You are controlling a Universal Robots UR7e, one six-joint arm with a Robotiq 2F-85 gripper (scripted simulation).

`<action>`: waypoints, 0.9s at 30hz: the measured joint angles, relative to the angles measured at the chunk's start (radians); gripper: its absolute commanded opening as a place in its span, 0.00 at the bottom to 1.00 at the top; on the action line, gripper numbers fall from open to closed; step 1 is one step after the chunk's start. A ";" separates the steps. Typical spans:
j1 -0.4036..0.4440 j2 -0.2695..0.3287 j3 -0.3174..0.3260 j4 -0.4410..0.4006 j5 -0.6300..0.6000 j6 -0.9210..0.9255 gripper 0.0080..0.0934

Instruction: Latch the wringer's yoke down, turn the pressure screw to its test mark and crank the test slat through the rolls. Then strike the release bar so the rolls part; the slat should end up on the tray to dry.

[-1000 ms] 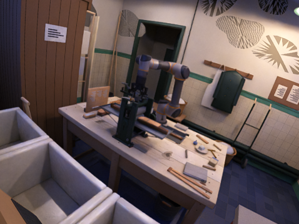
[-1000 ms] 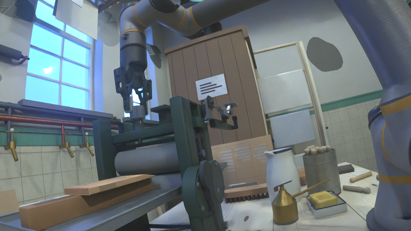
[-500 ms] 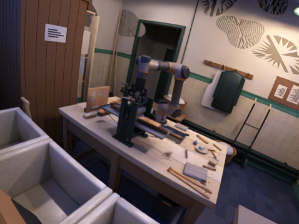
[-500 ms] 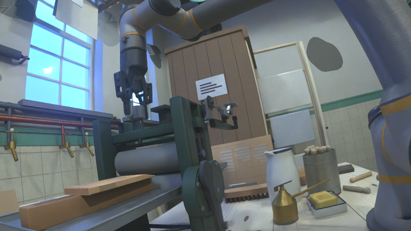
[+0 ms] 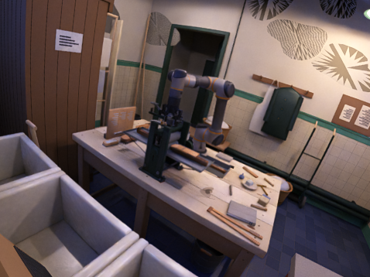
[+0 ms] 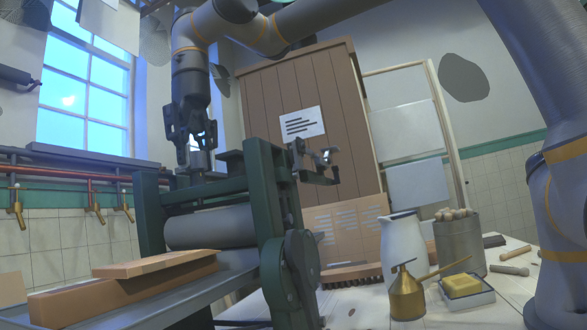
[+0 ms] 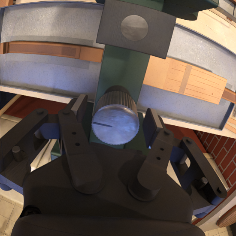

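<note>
The knurled pressure screw [image 7: 115, 120] stands on the green yoke [image 7: 120, 72] of the wringer [image 5: 164, 149], right under my gripper [image 7: 114, 114]. The gripper [image 6: 192, 141] is open and holds nothing; its fingers flank the knob [image 6: 198, 161]. A dark line on the knob's top face points left in the wrist camera. The wooden test slat [image 6: 155, 263] lies on the grey tray [image 6: 135, 301], its far end by the grey rolls [image 6: 211, 226]. In the wrist camera the slat [image 7: 187, 81] runs under the yoke. The dark release bar [image 7: 137, 29] sits beyond the knob. The crank hub [image 6: 293, 266] is on the near post.
The wringer's green post [image 6: 269, 193] rises right of the gripper, with a latch lever [image 6: 314, 162] on top. On the table stand a white jug [image 6: 402, 244], a peg tin [image 6: 457, 240], a brass oil can [image 6: 408, 289] and a soap dish [image 6: 464, 289]. White tubs [image 5: 58, 216] flank the table.
</note>
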 measured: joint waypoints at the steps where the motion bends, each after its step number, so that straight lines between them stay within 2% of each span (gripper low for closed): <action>1: 0.000 0.000 0.000 0.000 0.000 0.000 0.70; 8: 0.000 0.000 0.000 0.000 0.000 0.000 0.69; 27: 0.000 0.000 0.000 0.000 0.000 0.000 0.25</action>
